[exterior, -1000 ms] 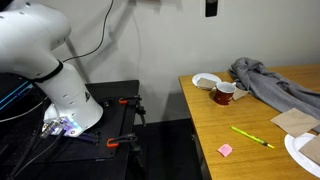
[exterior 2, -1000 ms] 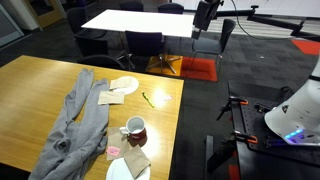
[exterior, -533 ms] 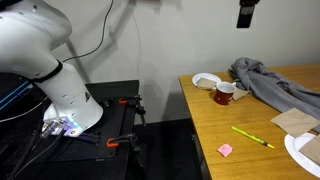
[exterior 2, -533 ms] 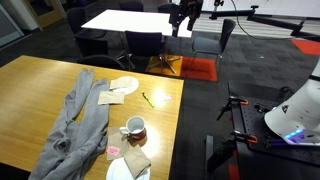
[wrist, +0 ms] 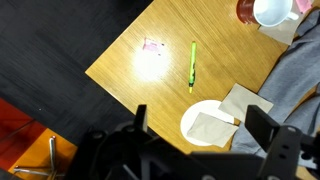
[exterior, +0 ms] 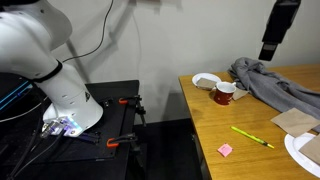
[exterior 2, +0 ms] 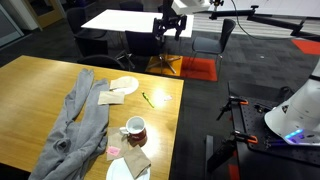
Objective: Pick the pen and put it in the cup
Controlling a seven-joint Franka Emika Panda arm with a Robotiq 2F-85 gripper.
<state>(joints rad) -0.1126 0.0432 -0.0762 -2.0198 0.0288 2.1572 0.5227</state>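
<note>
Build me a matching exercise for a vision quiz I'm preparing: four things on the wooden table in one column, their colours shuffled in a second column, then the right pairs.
Things:
1. pen
2. cup
3. sticky note
4. cloth

Colours:
A. grey
B. pink
C. yellow-green
D. dark red outside, white inside

Pairs: 1-C, 2-D, 3-B, 4-A
</note>
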